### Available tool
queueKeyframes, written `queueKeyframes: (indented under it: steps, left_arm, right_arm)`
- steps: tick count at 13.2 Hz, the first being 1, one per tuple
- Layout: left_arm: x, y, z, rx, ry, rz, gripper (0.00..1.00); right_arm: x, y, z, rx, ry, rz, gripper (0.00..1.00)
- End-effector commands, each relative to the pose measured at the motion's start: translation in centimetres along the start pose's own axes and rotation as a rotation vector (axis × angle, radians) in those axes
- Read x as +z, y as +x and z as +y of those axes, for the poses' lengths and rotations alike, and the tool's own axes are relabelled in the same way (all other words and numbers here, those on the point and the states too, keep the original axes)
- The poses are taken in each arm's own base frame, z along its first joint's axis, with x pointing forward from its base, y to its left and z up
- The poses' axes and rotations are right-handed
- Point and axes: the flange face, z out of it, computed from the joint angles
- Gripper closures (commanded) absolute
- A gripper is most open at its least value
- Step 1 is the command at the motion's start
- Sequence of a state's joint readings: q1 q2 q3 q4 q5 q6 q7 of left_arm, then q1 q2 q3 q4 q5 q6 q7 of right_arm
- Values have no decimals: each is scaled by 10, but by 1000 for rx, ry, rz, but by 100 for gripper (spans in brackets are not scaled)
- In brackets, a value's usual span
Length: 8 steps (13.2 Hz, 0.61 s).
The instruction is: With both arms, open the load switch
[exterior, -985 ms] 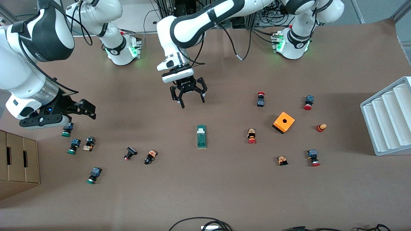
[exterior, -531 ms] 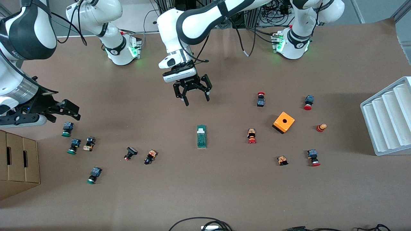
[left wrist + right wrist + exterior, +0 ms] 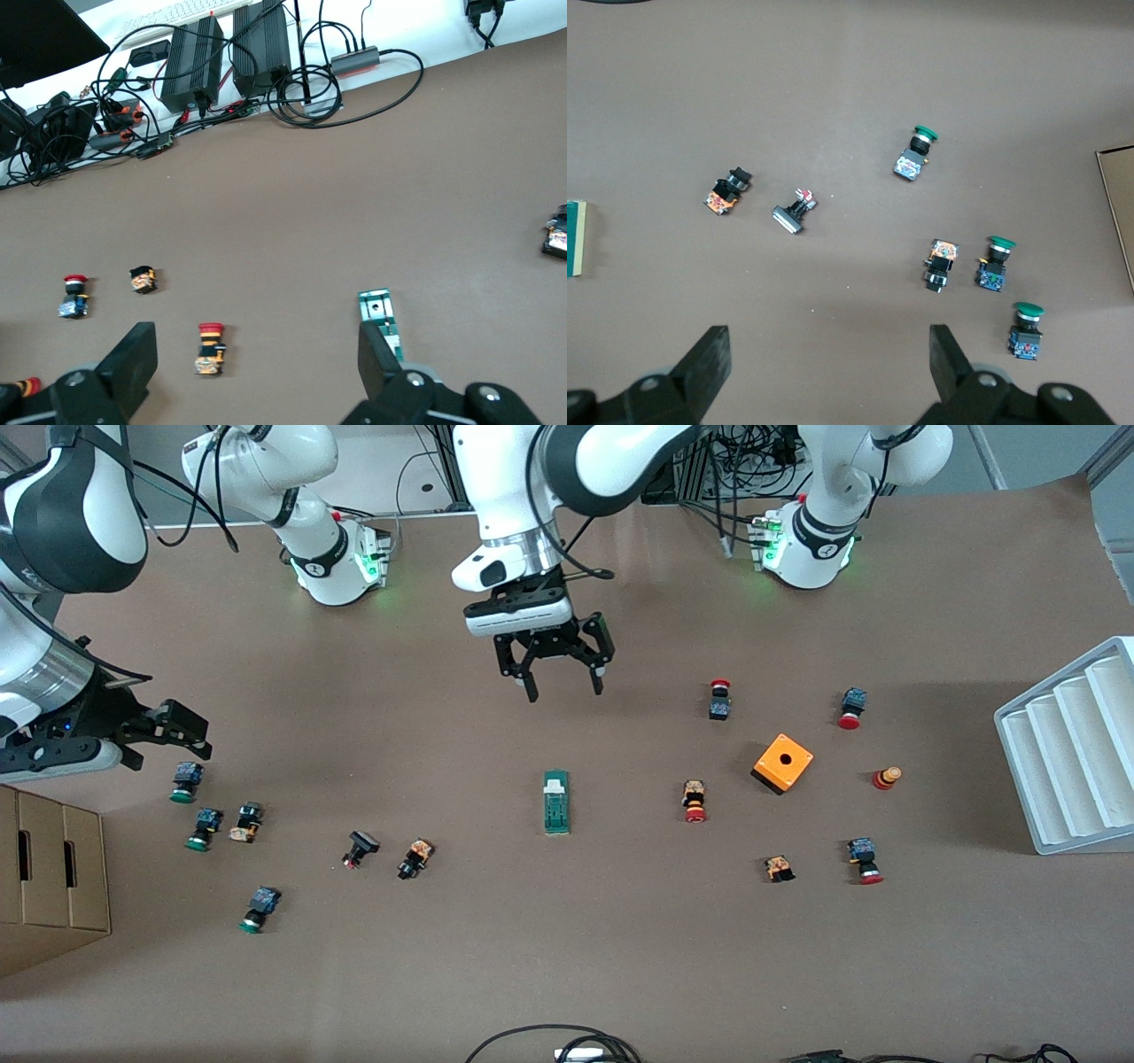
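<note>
The load switch [image 3: 555, 802] is a narrow dark-green block with a white tab. It lies flat near the middle of the table, with nothing touching it. My left gripper [image 3: 564, 691] hangs open and empty over bare table, between the switch and the arms' bases. In the left wrist view the load switch [image 3: 381, 317] shows just past one finger of the left gripper [image 3: 255, 354]. My right gripper [image 3: 173, 740] is open and empty over the right arm's end of the table, above a green-capped button [image 3: 184, 781]. The right wrist view shows the right gripper [image 3: 828, 350] and, at the frame's edge, the load switch [image 3: 574, 237].
An orange cube [image 3: 783, 763] and several red-capped buttons lie toward the left arm's end. Several green-capped and black buttons lie toward the right arm's end. A cardboard box [image 3: 44, 868] and a white ribbed rack [image 3: 1072, 753] stand at the table's two ends. Cables [image 3: 554, 1045] lie at the front edge.
The left gripper has moved toward the left arm's end and slightly toward the bases, still open. The right gripper has drawn back toward its end of the table. The switch has not moved.
</note>
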<state>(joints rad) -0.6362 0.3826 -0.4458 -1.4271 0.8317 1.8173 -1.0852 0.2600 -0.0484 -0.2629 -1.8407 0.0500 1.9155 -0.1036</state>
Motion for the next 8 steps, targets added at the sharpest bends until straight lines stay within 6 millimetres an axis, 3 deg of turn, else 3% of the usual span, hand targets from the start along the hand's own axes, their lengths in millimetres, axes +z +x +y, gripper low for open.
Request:
queueKeyframes:
  steps: [1,8]
  left_arm:
    - [-8,20,-32,28,-37,-32,0]
    - [-12,67,-113,100,-98,-92,0]
  right_arm:
    - [1,-3,1,-20,-27,14,0]
    - [8,4,1,-18,-32,-5,0]
